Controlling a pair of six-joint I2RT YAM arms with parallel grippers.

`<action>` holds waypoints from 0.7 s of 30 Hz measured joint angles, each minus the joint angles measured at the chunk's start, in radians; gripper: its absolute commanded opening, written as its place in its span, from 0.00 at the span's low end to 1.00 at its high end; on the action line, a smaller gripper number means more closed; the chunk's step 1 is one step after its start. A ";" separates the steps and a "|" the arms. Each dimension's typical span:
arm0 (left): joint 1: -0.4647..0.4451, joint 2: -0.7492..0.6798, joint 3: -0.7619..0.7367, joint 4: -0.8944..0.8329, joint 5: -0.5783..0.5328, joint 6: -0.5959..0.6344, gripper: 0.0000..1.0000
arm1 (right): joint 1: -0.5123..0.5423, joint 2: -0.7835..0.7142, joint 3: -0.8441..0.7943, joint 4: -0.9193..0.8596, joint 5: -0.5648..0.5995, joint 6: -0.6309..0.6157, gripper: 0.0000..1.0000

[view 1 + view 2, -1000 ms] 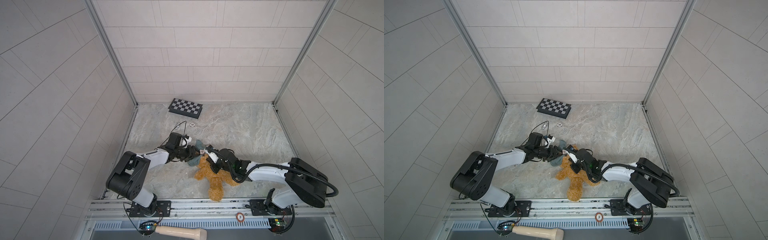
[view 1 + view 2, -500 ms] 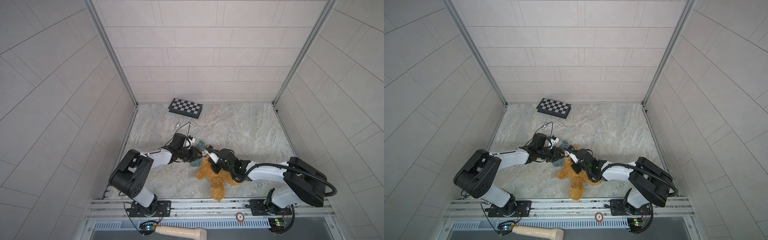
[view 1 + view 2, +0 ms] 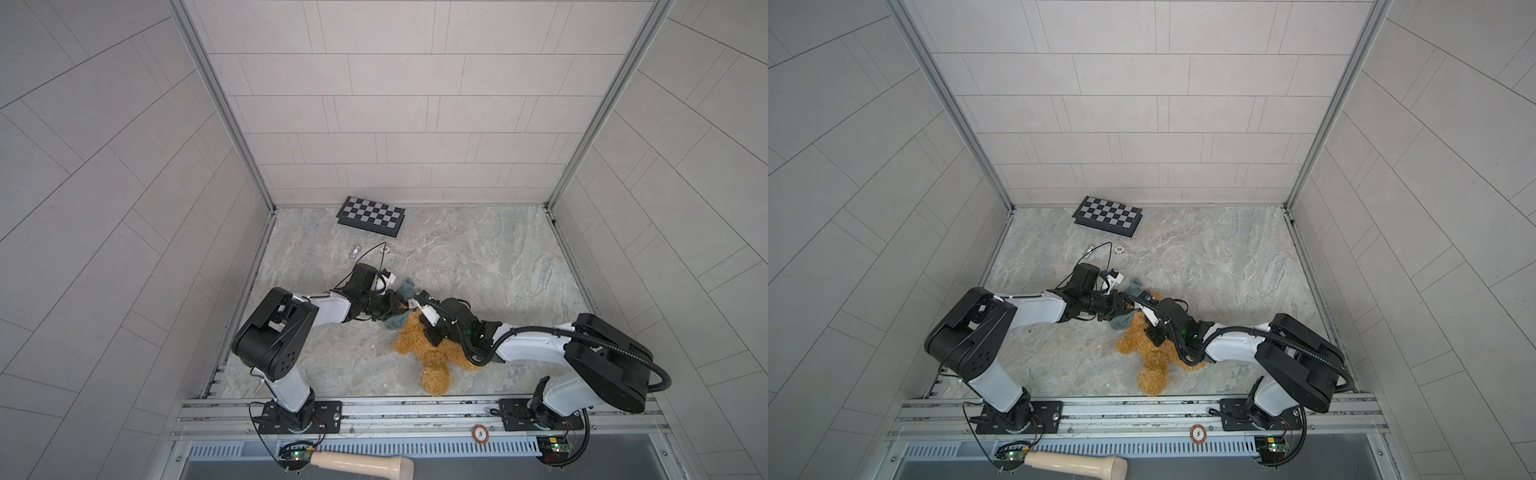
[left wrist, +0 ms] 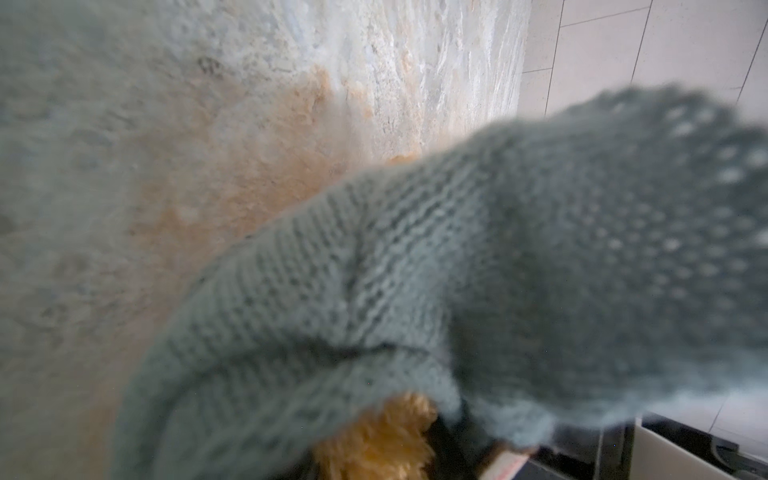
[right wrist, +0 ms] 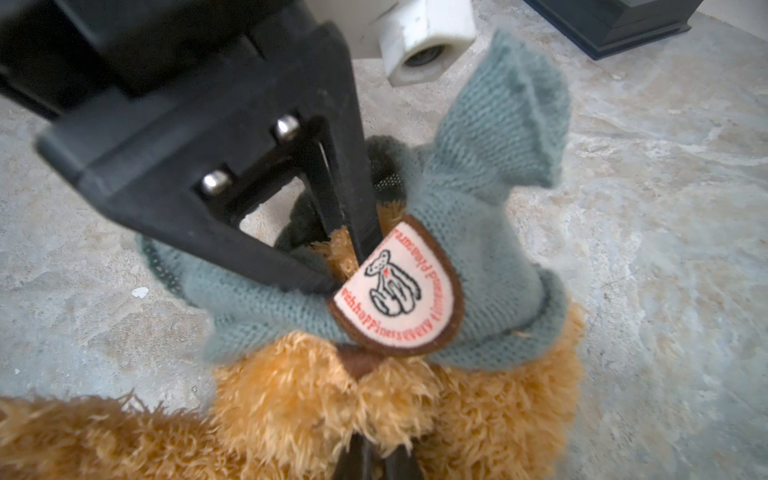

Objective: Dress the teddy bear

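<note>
Jaws of left end effector just narrowed onto grey-green knitted sweater on golden-brown shaggy teddy bear, so pulling can begin; right end effector closed tight.

Shaggy golden plush: teddy bear. Fuzzy matt grey-green knit: sweater, at left tool tip. Smooth woven cloth: patch beside that tip. Tool itself matt black plastic, shiny metal screws. Worktop beneath: rough, matt, stone-look.
</note>
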 measured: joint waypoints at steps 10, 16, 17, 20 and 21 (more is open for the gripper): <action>-0.013 -0.052 -0.005 -0.029 -0.056 0.022 0.00 | 0.000 -0.010 -0.056 0.114 -0.002 -0.008 0.02; -0.055 -0.208 -0.017 -0.146 -0.144 0.102 0.00 | 0.010 -0.130 -0.166 0.217 -0.037 -0.018 0.24; -0.063 -0.243 -0.017 -0.173 -0.159 0.129 0.00 | 0.012 -0.163 -0.186 0.225 -0.045 -0.021 0.28; -0.080 -0.355 -0.021 -0.229 -0.203 0.198 0.00 | 0.019 -0.289 -0.225 0.200 -0.072 -0.027 0.39; -0.084 -0.402 -0.026 -0.240 -0.218 0.220 0.00 | 0.021 -0.341 -0.230 0.179 -0.076 -0.031 0.43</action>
